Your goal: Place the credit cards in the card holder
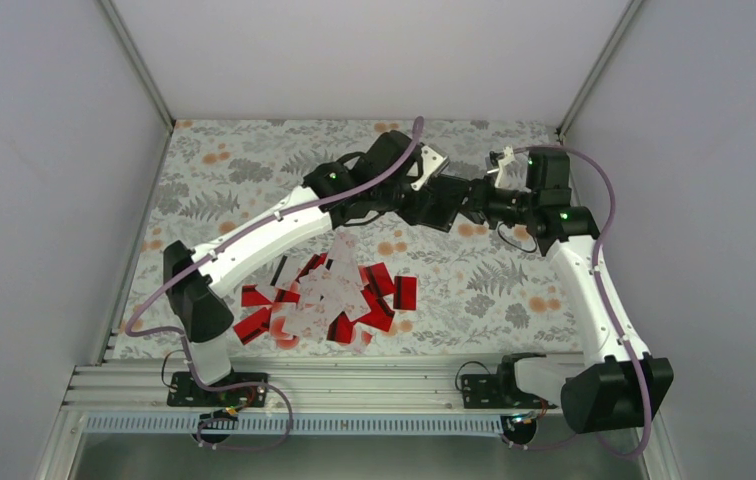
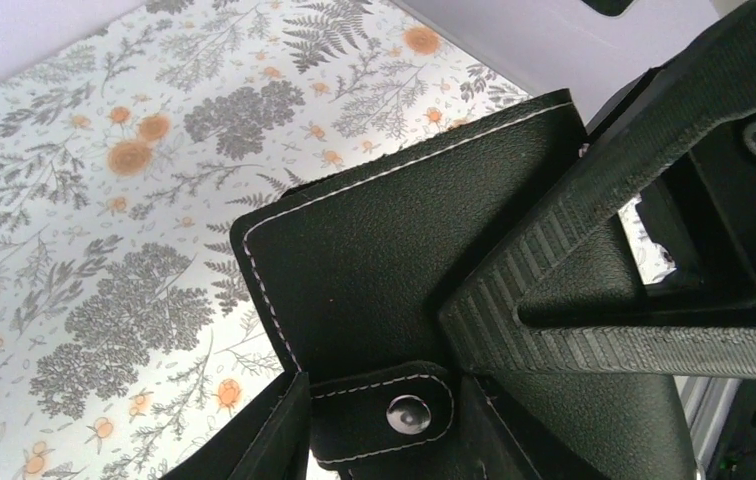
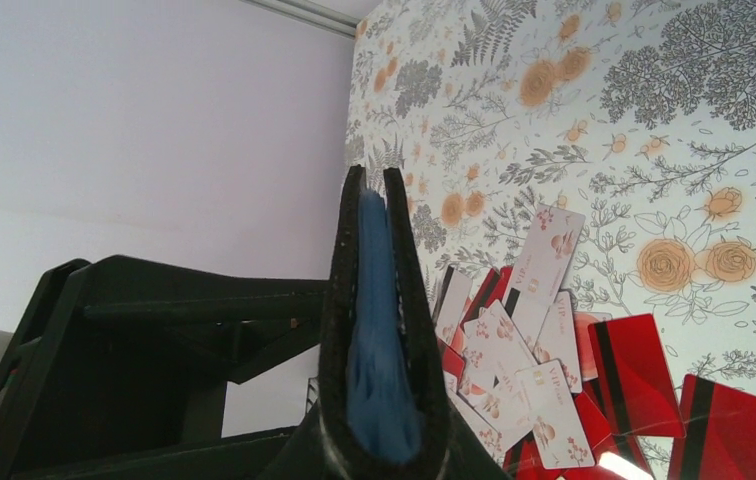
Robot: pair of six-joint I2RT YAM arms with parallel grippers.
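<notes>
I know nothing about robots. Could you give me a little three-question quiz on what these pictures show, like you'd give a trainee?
1. True or false: the red and white plastic credit cards lie in a loose pile on the floral-patterned table.
2. The black stitched folding card holder is: A) buried under the pile; B) held up at the table's far side, apart from the pile; C) lying open beside the cards.
3. Fill in: seen edge-on from the right wrist, the holder's lining is ___.
Key: 1 true; 2 B; 3 blue.
</notes>
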